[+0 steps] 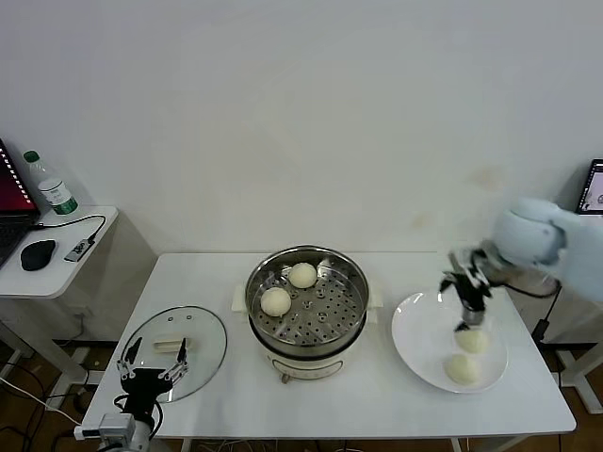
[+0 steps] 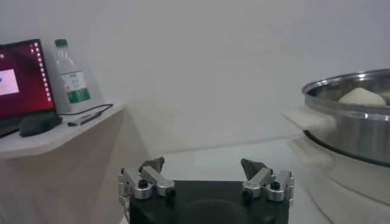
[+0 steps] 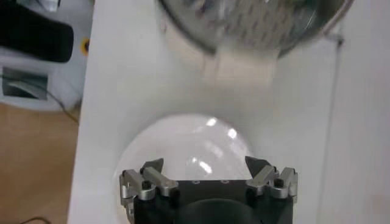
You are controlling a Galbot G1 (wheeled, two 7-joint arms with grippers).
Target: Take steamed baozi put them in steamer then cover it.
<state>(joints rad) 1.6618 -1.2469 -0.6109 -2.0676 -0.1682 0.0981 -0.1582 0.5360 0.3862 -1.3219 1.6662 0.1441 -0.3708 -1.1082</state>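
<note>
The steamer (image 1: 306, 306) stands mid-table, with two steamed baozi (image 1: 302, 275) (image 1: 275, 301) on its perforated tray. Two more baozi (image 1: 473, 341) (image 1: 462, 368) lie on a white plate (image 1: 415, 330) at the right. My right gripper (image 1: 465, 311) moves open high above the plate, holding nothing; in its wrist view the gripper (image 3: 205, 170) is over bare plate (image 3: 183, 140), with the steamer (image 3: 244, 24) beyond. The glass cover (image 1: 203, 344) lies flat on the table at the left. Well above its near edge my left gripper (image 1: 154, 356) (image 2: 204, 167) stands open and empty.
A side table (image 1: 66, 268) at the far left carries a laptop (image 2: 21, 76), a mouse (image 1: 38, 254) and a bottle (image 1: 52, 184). The steamer's cream side handle (image 3: 237, 67) points toward the plate. The table's right edge runs close beside the plate.
</note>
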